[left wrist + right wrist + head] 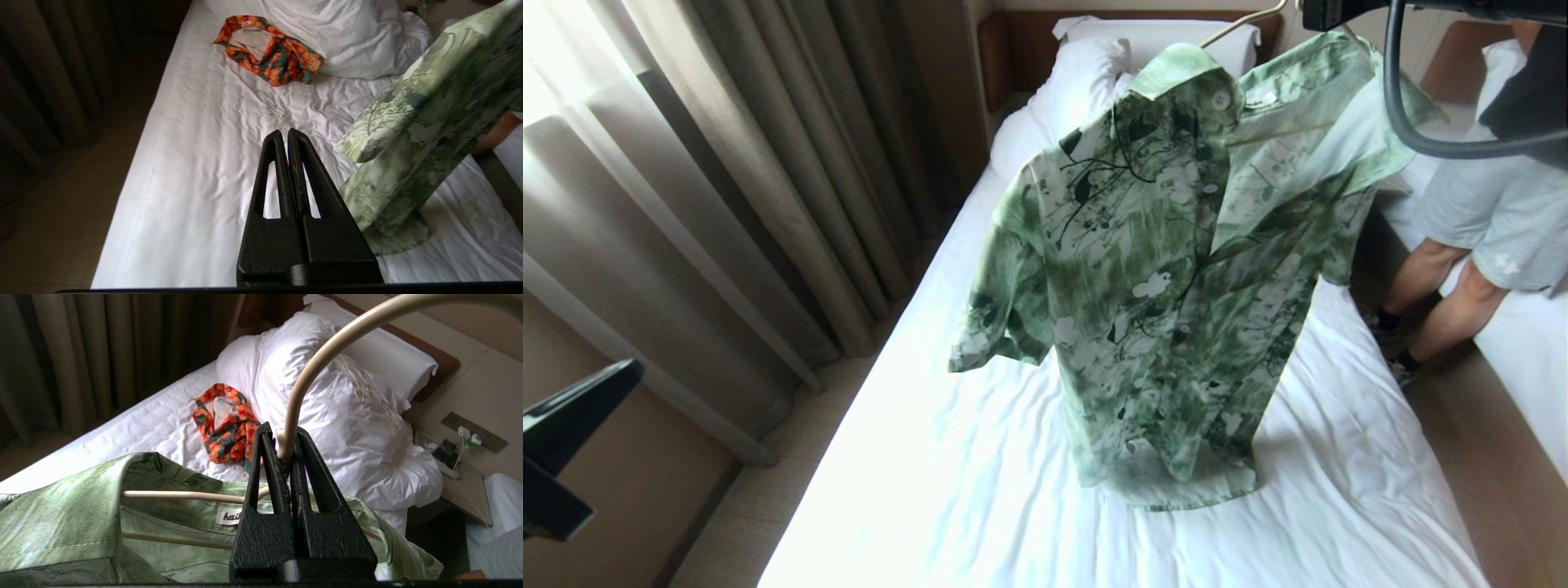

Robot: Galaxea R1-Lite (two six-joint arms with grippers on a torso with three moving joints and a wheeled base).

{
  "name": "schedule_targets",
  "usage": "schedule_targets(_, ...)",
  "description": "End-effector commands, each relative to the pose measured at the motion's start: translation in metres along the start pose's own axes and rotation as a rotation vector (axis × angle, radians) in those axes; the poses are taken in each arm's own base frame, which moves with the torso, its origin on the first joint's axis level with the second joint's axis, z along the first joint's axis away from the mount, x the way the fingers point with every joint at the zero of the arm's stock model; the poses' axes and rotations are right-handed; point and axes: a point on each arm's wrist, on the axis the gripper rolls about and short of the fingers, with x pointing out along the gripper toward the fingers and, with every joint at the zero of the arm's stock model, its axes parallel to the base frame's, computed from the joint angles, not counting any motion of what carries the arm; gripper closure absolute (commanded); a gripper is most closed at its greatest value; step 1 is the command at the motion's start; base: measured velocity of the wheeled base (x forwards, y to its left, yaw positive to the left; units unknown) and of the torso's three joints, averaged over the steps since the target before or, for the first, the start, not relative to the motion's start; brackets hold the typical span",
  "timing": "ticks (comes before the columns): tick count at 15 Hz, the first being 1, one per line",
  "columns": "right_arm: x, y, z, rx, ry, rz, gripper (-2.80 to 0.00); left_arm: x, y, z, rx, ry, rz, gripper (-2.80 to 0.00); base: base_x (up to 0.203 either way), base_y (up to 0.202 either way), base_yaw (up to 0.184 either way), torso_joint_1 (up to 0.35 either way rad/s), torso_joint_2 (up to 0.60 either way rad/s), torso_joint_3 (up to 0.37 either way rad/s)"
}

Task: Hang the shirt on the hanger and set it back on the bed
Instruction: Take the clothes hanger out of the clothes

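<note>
The green and white floral shirt [1160, 278] hangs buttoned on the cream hanger [1241, 24], lifted over the bed [980, 457]. Its hem rests bunched on the white sheet. In the right wrist view my right gripper [282, 435] is shut on the hanger [327, 339] at the base of its hook, just above the shirt's collar [61, 514]. My left gripper [284, 132] is shut and holds nothing. It hovers over the sheet beside the shirt's sleeve [429, 134], apart from it. At the head view's lower left edge a dark piece of my left arm [572, 425] shows.
An orange patterned garment [273, 53] lies near the white pillows and duvet [1086, 73]. Curtains [727, 163] run along the bed's left side. A person's legs [1445, 294] stand in the gap to a second bed [1535, 359] on the right. A nightstand [453, 457] holds cables.
</note>
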Motion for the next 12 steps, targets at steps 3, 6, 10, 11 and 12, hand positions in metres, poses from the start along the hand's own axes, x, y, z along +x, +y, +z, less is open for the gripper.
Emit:
schedule_targets(3,0.006,0.008,-0.008,-0.013,0.039,0.025,0.00,0.025,-0.018,0.019,-0.016,0.092,-0.194,0.00,0.000,0.000,0.000,0.000,0.00,0.000)
schedule_targets(6,0.017,0.017,-0.019,-0.019,0.069,0.039,0.00,0.052,-0.051,0.028,-0.040,0.179,-0.363,0.00,0.000,0.000,0.000,0.000,0.00,0.000)
schedule_targets(10,0.034,0.029,-0.036,0.001,0.112,0.058,0.00,0.090,-0.099,0.015,-0.015,0.293,-0.497,0.00,0.000,0.000,0.000,0.000,0.00,0.000)
schedule_targets(11,0.040,0.033,-0.043,0.028,0.130,0.065,0.00,0.103,-0.111,0.011,-0.014,0.298,-0.513,0.00,0.000,0.000,0.000,0.000,0.00,0.000)
schedule_targets(12,0.046,0.037,-0.051,0.037,0.149,0.071,0.00,0.115,-0.123,0.007,-0.020,0.285,-0.531,0.00,0.000,0.000,0.000,0.000,0.00,0.000)
